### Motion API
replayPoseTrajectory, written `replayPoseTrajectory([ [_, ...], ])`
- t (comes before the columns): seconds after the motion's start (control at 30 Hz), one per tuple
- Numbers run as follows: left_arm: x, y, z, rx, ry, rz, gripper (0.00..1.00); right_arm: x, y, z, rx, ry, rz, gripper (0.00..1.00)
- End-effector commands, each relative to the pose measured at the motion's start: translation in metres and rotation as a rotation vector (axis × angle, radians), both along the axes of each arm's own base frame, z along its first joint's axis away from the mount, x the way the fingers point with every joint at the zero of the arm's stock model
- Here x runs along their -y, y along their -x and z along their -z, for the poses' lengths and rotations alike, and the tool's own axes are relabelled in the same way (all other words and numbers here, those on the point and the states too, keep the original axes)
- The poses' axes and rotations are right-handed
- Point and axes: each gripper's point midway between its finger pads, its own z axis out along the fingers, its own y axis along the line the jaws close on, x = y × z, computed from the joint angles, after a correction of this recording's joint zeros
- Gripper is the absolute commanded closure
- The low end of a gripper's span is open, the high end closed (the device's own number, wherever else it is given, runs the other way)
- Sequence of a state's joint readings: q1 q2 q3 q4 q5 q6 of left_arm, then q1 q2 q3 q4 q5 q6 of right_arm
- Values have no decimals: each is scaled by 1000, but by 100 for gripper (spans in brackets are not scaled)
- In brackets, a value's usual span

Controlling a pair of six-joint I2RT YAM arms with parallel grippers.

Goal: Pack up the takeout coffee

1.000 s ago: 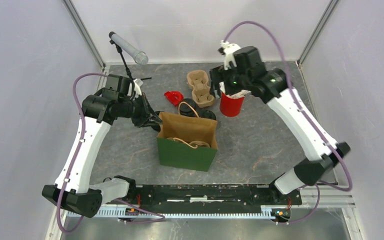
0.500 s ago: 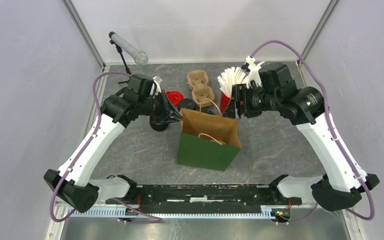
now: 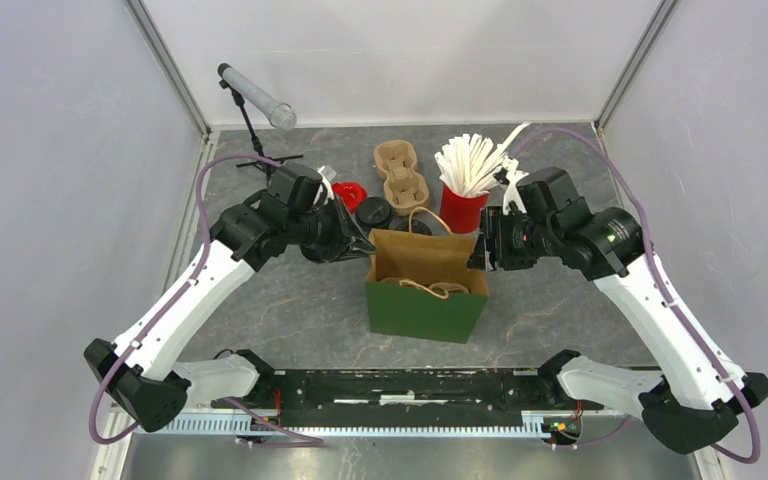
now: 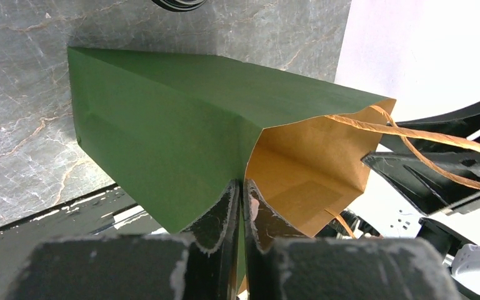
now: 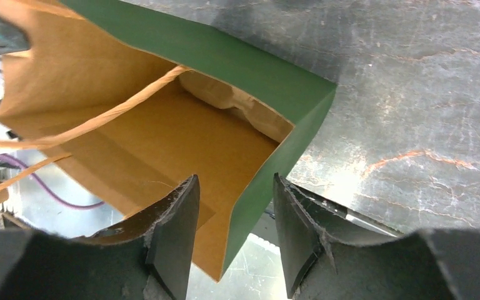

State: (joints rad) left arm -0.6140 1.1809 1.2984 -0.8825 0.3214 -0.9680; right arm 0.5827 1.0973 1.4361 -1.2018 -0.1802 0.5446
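A green paper bag with a brown inside and twine handles stands open at the table's middle. My left gripper is shut on the bag's left rim; in the left wrist view its jaws pinch the paper wall. At the bag's right rim, my right gripper is open. In the right wrist view its fingers straddle the green side wall without pressing it. Behind the bag lie a cardboard cup carrier, a red lid and a black lid. I cannot single out the takeout coffee itself.
A red cup full of white sticks stands just behind the bag's right corner, close to my right wrist. A grey tube on a small black stand occupies the back left corner. White walls enclose the table on three sides.
The bag slid right and turned square, carried by my left gripper. My right arm swung from the red cup down to the bag's right rim, its jaws narrowing.
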Motion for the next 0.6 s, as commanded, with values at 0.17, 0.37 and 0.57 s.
replayPoseTrajectory([
  [0.17, -2, -9, -34, 142, -12, 25, 65, 21, -26, 23, 89, 155, 56, 81],
  [0.37, -45, -23, -49, 315, -315, 83, 9, 31, -33, 8, 121, 215, 73, 100],
  [0.57, -70, -65, -41, 354, -549, 90, 0, 34, -21, 11, 113, 204, 46, 100],
])
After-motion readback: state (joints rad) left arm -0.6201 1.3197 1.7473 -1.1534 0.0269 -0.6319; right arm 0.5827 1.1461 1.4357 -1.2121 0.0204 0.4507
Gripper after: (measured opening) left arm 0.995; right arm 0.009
